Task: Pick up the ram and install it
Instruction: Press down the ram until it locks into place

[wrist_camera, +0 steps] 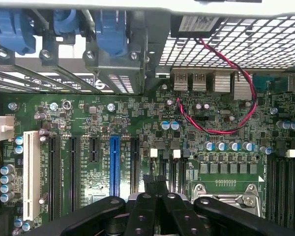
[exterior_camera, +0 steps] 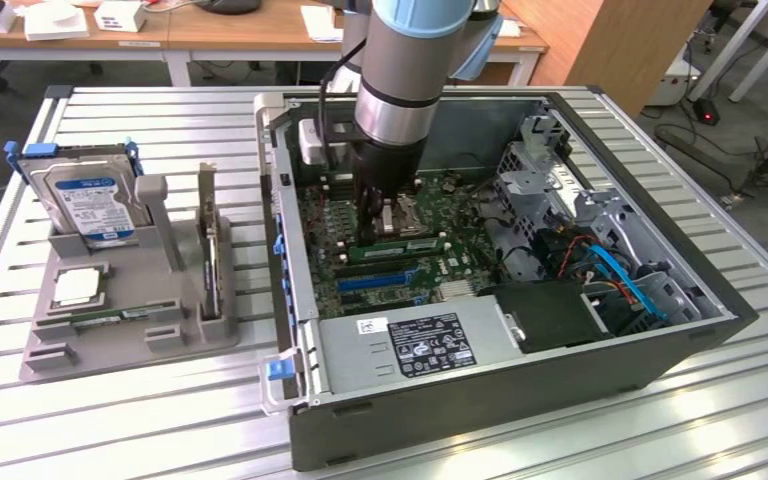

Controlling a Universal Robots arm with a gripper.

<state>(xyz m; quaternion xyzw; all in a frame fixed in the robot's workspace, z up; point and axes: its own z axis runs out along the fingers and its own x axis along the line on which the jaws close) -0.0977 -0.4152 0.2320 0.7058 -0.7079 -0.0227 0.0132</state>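
My gripper, fingers pressed together, reaches down into the open computer case at centre frame. The ram sits just below its tip, long axis running left to right. The wrist view shows my shut fingers above the motherboard slots; I cannot tell whether they pinch the ram.

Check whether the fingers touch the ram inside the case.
Cannot tell. In the wrist view the shut fingers cover their own tips; in the exterior view they end right at the ram, meeting point hidden.
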